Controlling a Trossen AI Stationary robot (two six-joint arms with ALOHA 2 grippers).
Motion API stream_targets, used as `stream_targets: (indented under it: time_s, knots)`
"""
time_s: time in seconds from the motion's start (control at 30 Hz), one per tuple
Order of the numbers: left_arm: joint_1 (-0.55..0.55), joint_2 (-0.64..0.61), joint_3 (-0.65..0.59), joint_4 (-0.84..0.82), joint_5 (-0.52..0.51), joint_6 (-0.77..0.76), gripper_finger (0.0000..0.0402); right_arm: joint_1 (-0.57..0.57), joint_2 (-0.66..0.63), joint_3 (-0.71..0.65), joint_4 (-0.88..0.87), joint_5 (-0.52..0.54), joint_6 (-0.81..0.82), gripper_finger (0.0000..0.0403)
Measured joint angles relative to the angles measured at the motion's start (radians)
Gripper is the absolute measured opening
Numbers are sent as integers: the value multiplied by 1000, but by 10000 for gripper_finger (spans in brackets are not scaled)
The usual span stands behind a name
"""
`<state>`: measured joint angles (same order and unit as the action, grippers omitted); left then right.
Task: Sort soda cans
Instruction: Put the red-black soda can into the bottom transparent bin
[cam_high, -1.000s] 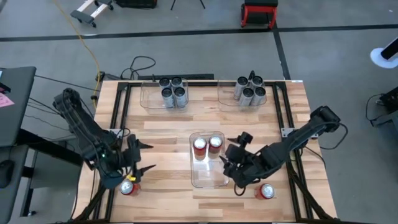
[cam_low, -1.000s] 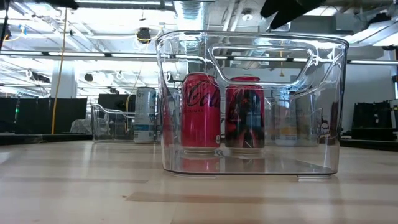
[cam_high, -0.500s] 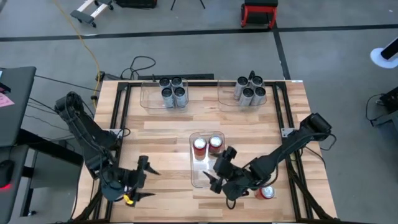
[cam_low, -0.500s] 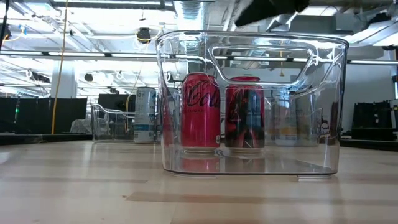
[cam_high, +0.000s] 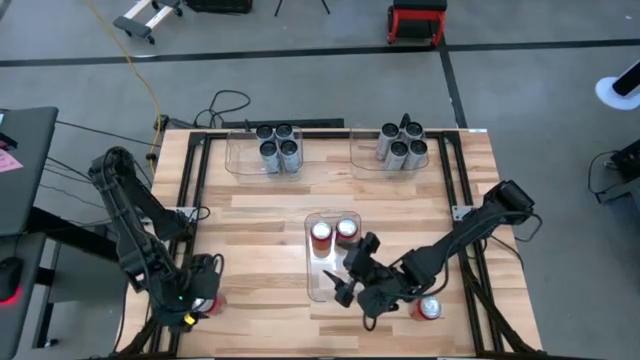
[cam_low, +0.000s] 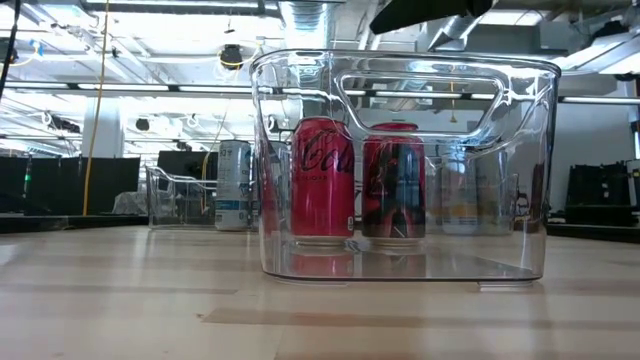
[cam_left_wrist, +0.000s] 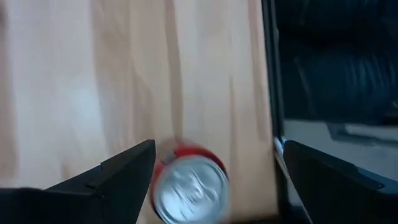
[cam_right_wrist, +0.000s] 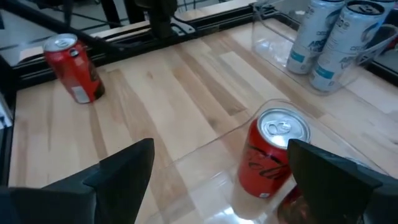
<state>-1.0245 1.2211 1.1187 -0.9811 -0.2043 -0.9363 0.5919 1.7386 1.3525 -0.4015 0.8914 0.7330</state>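
Observation:
Two red soda cans stand upright in the far end of the clear middle bin. My right gripper hovers open over that bin's near end, and one of these cans shows between its fingers, farther off. Another red can stands on the table near the near-left corner. My left gripper hangs open above it, pointing steeply down, with the can's silver top between the fingers. A third loose red can stands at the near right, partly under my right arm.
Two clear bins stand at the far edge: the left one holds several dark-topped cans, the right one several silver cans. A black frame rail runs along the table's edge next to the left can. Bare wood lies between the bins.
My left gripper has swung toward the table's near-left corner and tipped from pointing across the table to pointing down over the red can there. My right gripper has moved toward the table's left, coming over the near end of the middle bin. Both stay open.

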Motion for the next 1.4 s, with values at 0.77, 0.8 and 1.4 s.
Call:
stream_targets:
  time_s: [0.77, 0.8, 1.4]
  knots:
    - [-30, 120, -3, -108, 66, -140, 351, 23, 0, 0, -18, -3, 82, 384]
    - [-30, 126, -4, -112, 69, -151, 354, 22, 0, 0, -19, -3, 82, 384]
    - [-30, 240, -22, -117, 53, -71, 341, 23, 0, 0, -19, -3, 74, 384]
